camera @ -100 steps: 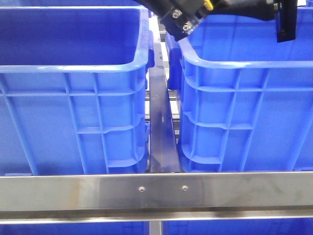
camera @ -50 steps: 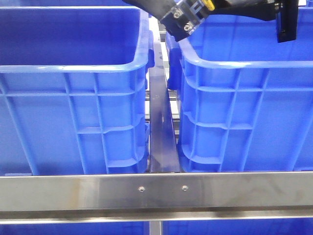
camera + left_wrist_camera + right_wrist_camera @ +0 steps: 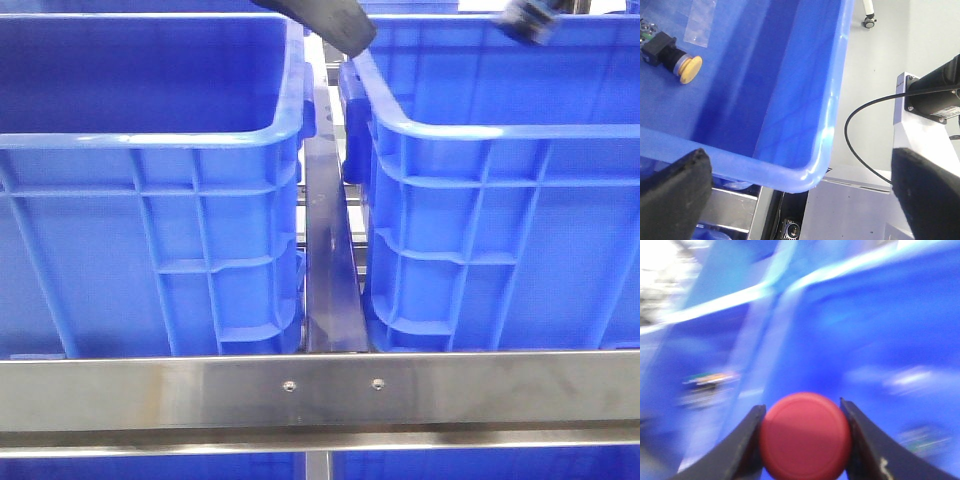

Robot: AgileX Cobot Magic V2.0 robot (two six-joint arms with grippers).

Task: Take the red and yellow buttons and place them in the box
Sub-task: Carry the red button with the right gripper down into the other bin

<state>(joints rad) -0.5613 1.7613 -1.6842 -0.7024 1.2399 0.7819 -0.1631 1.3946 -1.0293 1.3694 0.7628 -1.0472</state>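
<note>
Right end effector (image 3: 802, 440) lifted away, clamping red button (image 3: 805, 436), motion-blurred

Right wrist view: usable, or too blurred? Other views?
Right wrist view: heavy motion blur, overexposed corner; only the red button between the fingers reads clearly. Left wrist view: sharp, glare on the crate rim, yellow button crisp. Front view: sharp crates, arms blurred at top.

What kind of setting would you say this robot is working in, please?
Probably an industrial parts-sorting or lab test station, not a home. Two deep blue ribbed crates sit in a stainless steel frame, push-button parts like the yellow button lie inside one, and a castered stand is on the bare floor.
</note>
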